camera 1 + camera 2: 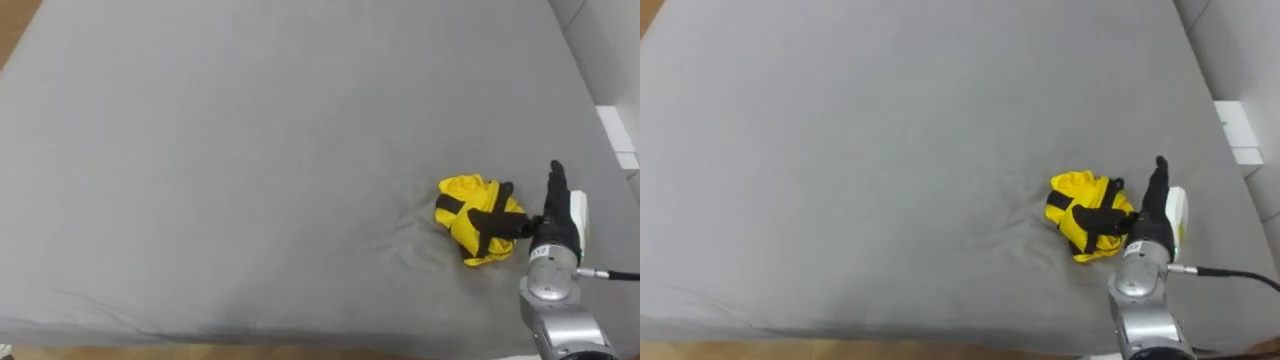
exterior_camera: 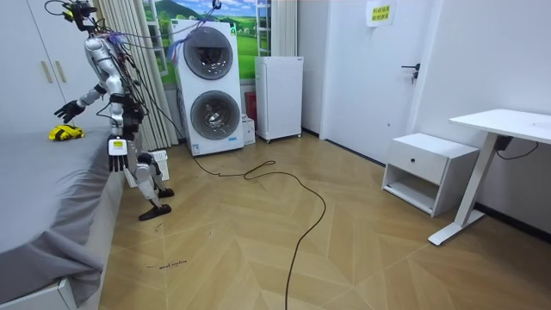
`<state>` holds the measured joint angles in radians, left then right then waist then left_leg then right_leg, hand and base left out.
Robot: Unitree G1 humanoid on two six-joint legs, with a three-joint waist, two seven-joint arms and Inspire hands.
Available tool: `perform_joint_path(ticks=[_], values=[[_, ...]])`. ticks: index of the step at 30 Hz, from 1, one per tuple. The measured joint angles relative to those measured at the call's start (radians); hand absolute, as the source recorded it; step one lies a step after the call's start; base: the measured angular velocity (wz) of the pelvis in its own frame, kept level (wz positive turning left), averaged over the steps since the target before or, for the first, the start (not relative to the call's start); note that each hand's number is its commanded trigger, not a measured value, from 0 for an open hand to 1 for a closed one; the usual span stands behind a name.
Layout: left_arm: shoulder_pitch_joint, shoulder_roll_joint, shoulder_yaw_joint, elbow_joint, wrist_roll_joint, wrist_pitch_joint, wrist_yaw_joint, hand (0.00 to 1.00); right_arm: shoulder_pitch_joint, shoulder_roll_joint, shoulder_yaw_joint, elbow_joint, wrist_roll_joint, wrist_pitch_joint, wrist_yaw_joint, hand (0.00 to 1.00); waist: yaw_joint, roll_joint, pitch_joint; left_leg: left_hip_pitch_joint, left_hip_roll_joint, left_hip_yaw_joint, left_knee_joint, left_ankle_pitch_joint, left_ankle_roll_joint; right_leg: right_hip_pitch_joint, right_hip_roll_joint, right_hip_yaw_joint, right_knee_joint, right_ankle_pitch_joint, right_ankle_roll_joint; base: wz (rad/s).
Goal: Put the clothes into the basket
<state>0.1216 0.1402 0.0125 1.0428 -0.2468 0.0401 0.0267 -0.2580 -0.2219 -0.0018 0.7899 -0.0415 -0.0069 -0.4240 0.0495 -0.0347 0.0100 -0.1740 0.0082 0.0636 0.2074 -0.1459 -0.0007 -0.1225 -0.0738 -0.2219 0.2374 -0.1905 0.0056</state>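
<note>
A small yellow garment is seen crumpled into a tight bundle on the grey bedsheet, towards the robot's right and near the bed's close edge. It is bunched into rounded folds, with black trim or straps crossing the bright, thin-looking fabric. The sheet around it is smooth and matte, and a few shallow creases are drawn towards the bundle.

The right hand is extended from the lower right, and its dark thumb is reached over the right side of the garment, the other fingers held together and pointed away beside it. The hand is judged to be released, not clenched, and placed this way so that the soft bundle can be gathered in one closure. Whether the thumb presses into the cloth cannot be told.

In the room view the robot is shown standing at the bedside, leaning its right arm over the mattress, while the left hand is hung idle beside its body. The garment is therefore judged not yet lifted, and the carry to the basket not yet begun.
</note>
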Motion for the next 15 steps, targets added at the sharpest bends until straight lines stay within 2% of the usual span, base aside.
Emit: perform_joint_path(ticks=[4,8,13,15], values=[[-0.045,0.008,-0.028,0.023,0.002,0.000,0.000,0.00,-0.036,0.000,0.013,0.108,0.000,0.005,0.001,0.00,0.023,0.001,0.0009,-0.042,-0.001,-0.024,0.023,0.000,0.000,-0.019,-0.001,-0.027,0.000,0.000,-0.001,0.21],[-0.078,0.007,-0.038,0.062,0.000,0.000,-0.001,0.00,-0.096,-0.005,0.017,0.244,0.025,0.006,0.002,0.00,0.041,0.011,0.0062,-0.073,-0.004,-0.041,0.034,0.003,0.000,-0.034,-0.004,-0.052,0.000,0.001,-0.002,0.16],[-0.084,0.009,-0.034,0.079,-0.001,-0.008,-0.001,0.00,-0.131,-0.044,0.016,0.291,0.082,0.008,0.001,0.00,0.044,0.022,0.0114,-0.119,-0.007,-0.050,0.044,0.009,0.002,-0.063,-0.008,-0.079,0.002,0.001,-0.002,0.16],[-0.087,0.009,-0.034,0.076,-0.002,-0.017,-0.012,0.00,-0.135,-0.079,0.016,0.308,0.086,0.008,0.001,0.00,0.066,0.028,0.0112,-0.148,-0.007,-0.050,0.052,0.010,0.003,-0.088,-0.008,-0.081,0.003,0.003,-0.003,0.06]])
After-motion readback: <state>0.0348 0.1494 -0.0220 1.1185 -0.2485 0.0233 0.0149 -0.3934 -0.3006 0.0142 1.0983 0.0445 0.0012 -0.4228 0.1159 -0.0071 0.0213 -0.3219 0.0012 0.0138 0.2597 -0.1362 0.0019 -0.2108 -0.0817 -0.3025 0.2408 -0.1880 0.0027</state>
